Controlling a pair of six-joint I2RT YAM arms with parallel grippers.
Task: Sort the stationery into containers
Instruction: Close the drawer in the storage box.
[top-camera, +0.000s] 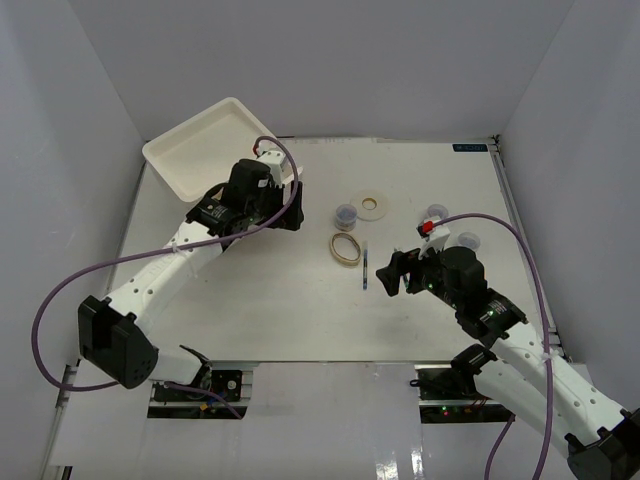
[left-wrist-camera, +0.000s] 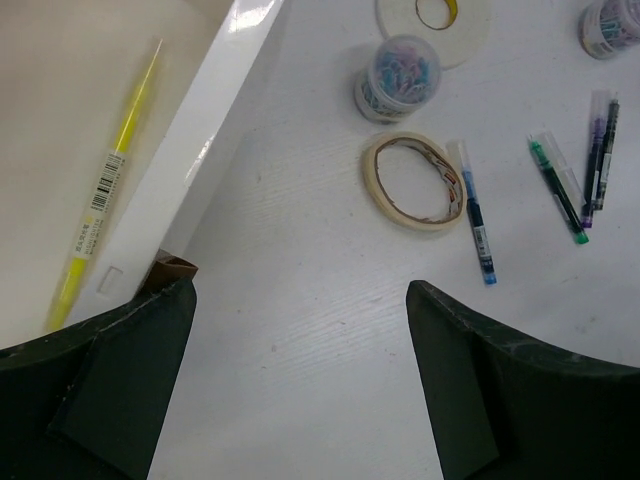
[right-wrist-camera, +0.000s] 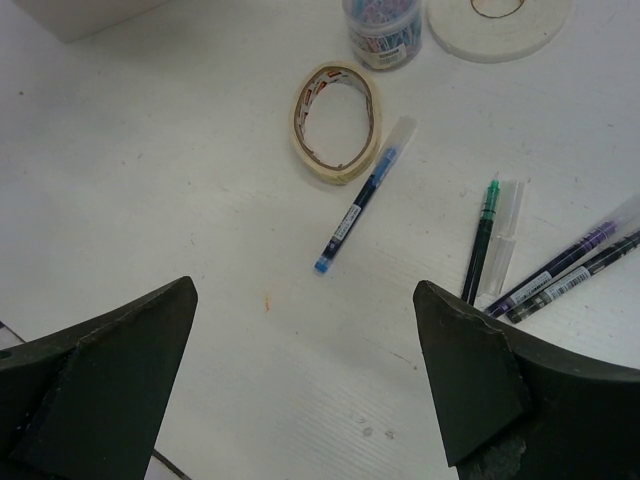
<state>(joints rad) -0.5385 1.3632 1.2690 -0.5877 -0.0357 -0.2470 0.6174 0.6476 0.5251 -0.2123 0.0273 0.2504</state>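
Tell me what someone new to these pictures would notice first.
A white drawer unit fills the far left corner, with a yellow pen lying in its tray top below the left arm. Mid-table, loose stationery clusters: a beige tape ring beside a blue pen, a white tape ring and a clear jar behind them. The right arm hovers nearby; both arms' jaws stand open and empty.

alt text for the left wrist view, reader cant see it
The open left end effector hangs over a white table, beside a white tray where a yellow pen lies. Farther out are a beige tape ring with a blue pen beside it, a clear jar, a white tape ring, a green pen and a purple pen.
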